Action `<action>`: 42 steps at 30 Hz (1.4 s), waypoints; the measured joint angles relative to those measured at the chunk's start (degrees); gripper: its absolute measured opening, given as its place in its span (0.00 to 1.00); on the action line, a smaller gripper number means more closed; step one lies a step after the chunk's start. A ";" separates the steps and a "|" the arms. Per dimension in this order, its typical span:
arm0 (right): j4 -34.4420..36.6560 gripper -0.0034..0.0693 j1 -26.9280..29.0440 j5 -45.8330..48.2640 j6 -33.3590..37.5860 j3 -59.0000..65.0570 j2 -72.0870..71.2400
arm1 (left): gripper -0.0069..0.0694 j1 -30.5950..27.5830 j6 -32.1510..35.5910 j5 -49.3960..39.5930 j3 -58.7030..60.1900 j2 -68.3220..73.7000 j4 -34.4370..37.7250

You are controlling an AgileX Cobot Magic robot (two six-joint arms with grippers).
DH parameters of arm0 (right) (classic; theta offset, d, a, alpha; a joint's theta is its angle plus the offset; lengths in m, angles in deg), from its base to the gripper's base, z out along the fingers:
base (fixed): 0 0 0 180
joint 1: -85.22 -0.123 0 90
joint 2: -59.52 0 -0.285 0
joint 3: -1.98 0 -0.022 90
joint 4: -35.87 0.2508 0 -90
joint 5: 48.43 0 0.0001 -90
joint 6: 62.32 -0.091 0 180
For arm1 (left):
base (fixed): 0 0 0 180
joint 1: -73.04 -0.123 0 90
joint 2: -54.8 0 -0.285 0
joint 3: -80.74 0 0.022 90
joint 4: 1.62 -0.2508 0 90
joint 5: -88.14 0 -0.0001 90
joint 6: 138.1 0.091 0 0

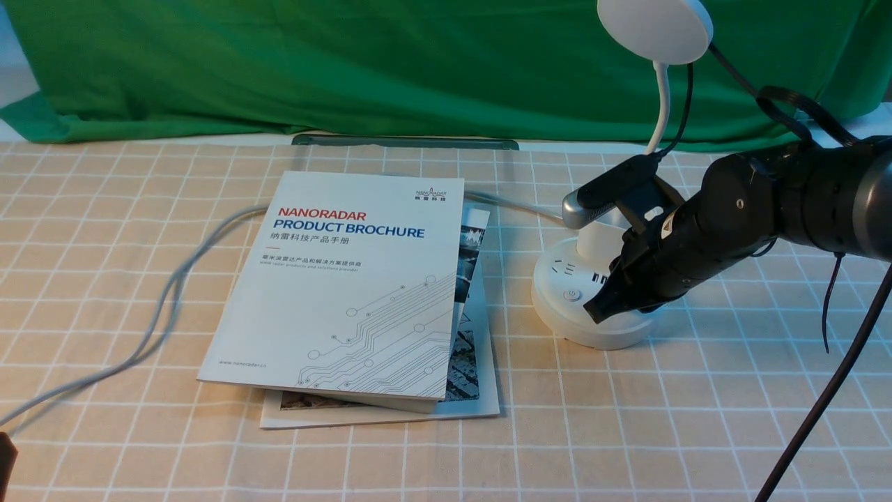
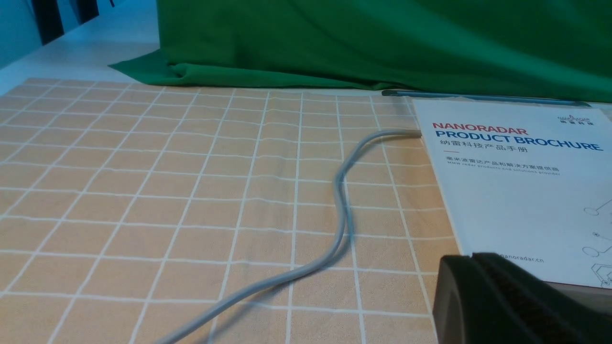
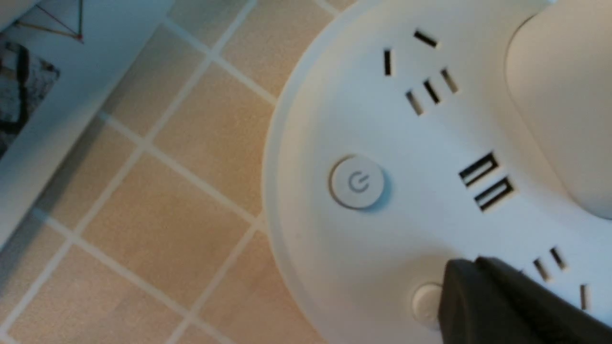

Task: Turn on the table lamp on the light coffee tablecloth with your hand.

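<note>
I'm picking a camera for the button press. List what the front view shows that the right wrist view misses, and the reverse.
Front only: the lamp's round head, neck, the grey cable and green cloth. Right wrist only: a second, plain button partly hidden by the right fingers. Both: those fingers, the lamp base, power button and checked tablecloth.

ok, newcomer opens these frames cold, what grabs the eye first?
The black right gripper, fingers closed, angles down at the round base of the white table lamp on the right, its tip by a small button near the power button. Next comes the white NANORADAR brochure, stacked on another booklet mid-table on the light coffee tablecloth, with a grey cable snaking left.
</note>
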 joint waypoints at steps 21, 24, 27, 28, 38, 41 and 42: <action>-0.56 0.09 -0.10 -1.17 0.05 -0.76 1.79 | 0.12 0.00 0.00 0.00 0.00 0.00 0.00; -0.56 0.09 -0.62 -1.36 0.05 -0.83 1.90 | 0.12 0.00 0.00 0.00 0.00 0.00 0.00; -0.49 0.09 -1.12 -1.30 0.05 -0.89 1.90 | 0.12 0.00 0.00 0.00 0.00 0.00 0.00; -0.44 0.09 -1.28 -1.22 0.05 -0.89 1.90 | 0.12 0.00 0.00 0.00 0.00 0.00 0.00; -1.75 0.09 -1.59 1.10 -0.60 -0.46 -0.79 | 0.12 0.00 0.00 0.00 0.00 0.00 0.00; -2.49 0.09 -1.47 1.15 -1.12 -0.46 -1.92 | 0.12 0.00 0.00 0.00 0.00 0.00 0.00; -2.57 0.09 -1.47 1.15 -1.14 -0.46 -1.92 | 0.12 0.00 0.00 0.00 0.00 0.00 0.00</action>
